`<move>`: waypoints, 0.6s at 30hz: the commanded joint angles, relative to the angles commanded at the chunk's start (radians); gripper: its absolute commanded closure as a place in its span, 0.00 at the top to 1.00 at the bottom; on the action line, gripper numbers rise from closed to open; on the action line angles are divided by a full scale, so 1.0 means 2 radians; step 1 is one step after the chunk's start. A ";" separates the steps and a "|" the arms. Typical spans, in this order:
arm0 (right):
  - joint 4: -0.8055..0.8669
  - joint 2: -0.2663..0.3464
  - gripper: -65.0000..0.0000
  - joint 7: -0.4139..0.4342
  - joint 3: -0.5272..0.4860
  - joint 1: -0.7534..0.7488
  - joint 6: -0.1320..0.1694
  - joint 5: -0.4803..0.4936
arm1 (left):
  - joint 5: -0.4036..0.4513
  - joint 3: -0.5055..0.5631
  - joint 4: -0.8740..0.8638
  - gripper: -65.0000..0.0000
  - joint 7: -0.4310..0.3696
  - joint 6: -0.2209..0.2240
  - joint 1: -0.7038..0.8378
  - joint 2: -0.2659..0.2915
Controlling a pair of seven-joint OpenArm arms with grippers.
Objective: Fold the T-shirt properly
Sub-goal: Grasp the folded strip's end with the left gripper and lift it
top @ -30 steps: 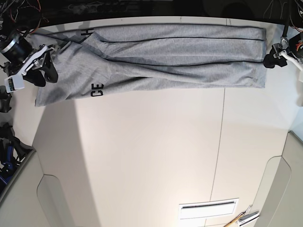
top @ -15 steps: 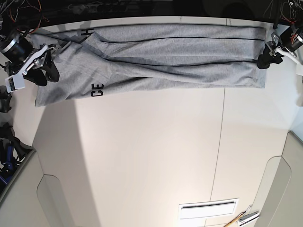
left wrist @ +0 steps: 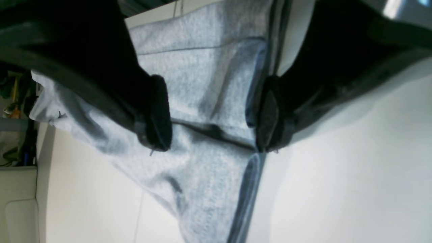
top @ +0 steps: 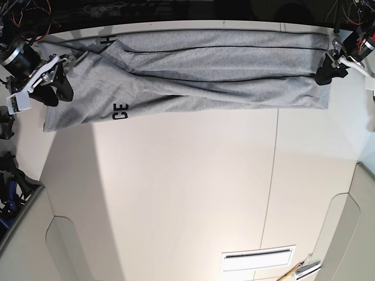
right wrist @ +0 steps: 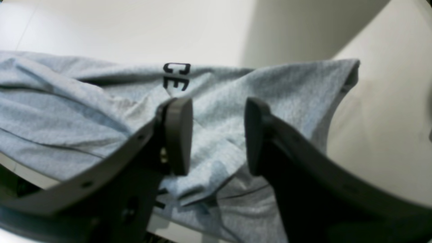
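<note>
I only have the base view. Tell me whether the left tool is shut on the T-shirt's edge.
Observer: No. The left wrist view shows the left tool open, with the T-shirt and a dark crease lying between its fingers.
Operator: Now report the right tool.
Observer: The right wrist view shows the right tool open too, its pads apart over the cloth. The black letters CE sit just beyond its tips.

Bare white table (top: 187,193) below the T-shirt (top: 193,73); only a small tool (top: 300,270) at its near edge.
</note>
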 joint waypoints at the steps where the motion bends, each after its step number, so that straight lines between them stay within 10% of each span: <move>1: 0.000 0.000 0.39 0.000 0.000 0.000 0.000 0.000 | 0.000 0.006 0.000 0.67 0.001 0.000 0.000 0.000; 3: 0.000 0.000 0.39 0.000 0.000 0.000 0.000 0.000 | 0.000 0.016 0.000 0.65 -0.004 0.000 0.000 0.000; 10: 0.000 0.000 0.39 0.000 0.000 0.000 0.000 0.002 | 0.000 0.017 0.000 0.00 -0.019 0.000 -0.003 0.000; 18: 0.001 0.000 0.39 0.000 0.000 0.000 0.000 0.004 | 0.001 0.015 0.010 0.00 -0.022 0.000 -0.028 -0.004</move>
